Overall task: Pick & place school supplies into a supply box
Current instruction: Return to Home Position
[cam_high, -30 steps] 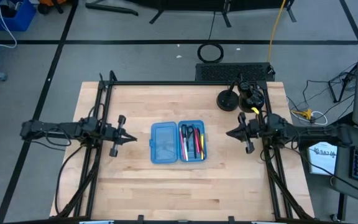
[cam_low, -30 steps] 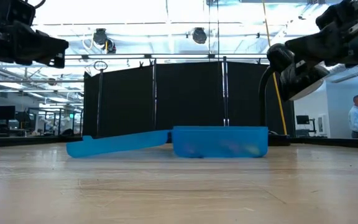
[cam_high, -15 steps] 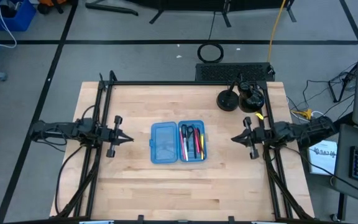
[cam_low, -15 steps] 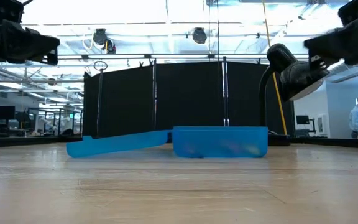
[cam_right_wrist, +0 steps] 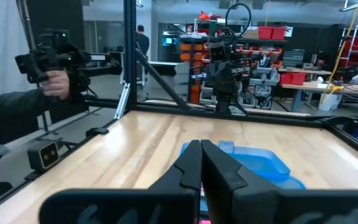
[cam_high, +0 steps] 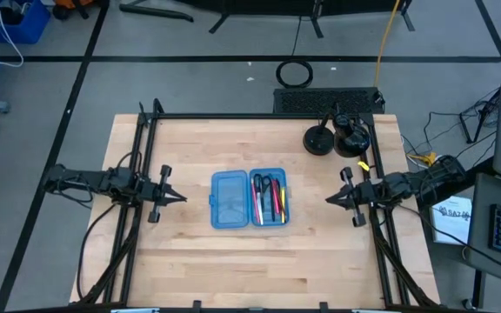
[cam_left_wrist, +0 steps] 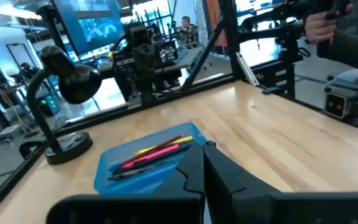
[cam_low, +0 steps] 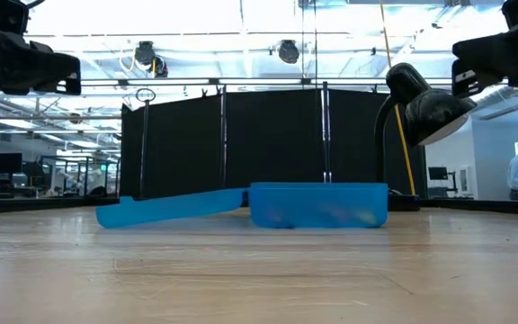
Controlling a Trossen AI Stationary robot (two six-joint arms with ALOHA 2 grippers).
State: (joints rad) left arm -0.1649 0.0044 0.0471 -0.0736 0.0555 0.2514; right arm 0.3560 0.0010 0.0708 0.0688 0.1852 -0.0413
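The supply box (cam_high: 249, 198), a light-blue hinged case, lies open flat on the table's middle. Its lid half (cam_high: 230, 199) is empty. The other half (cam_high: 269, 197) holds the school supplies (cam_high: 268, 196): black-handled scissors and thin pens in pink, red and yellow, also seen in the left wrist view (cam_left_wrist: 160, 151). My left gripper (cam_high: 181, 197) hovers shut to the box's left, pointing level at it. My right gripper (cam_high: 329, 201) hovers shut to the box's right, also pointing level at it. In the low view the box (cam_low: 317, 205) rests on its base with the lid (cam_low: 169, 210) slanting down to the table.
A black desk lamp (cam_high: 333, 135) stands at the table's far right corner, with a small yellow thing (cam_high: 363, 163) near the right rail. Black frame rails run along the table's left and right sides. A person's hand (cam_right_wrist: 55, 81) holds a controller beyond the table.
My right gripper has drawn back from the box toward the table's right edge and swung a little toward the near edge, staying shut. The box and its contents have kept still.
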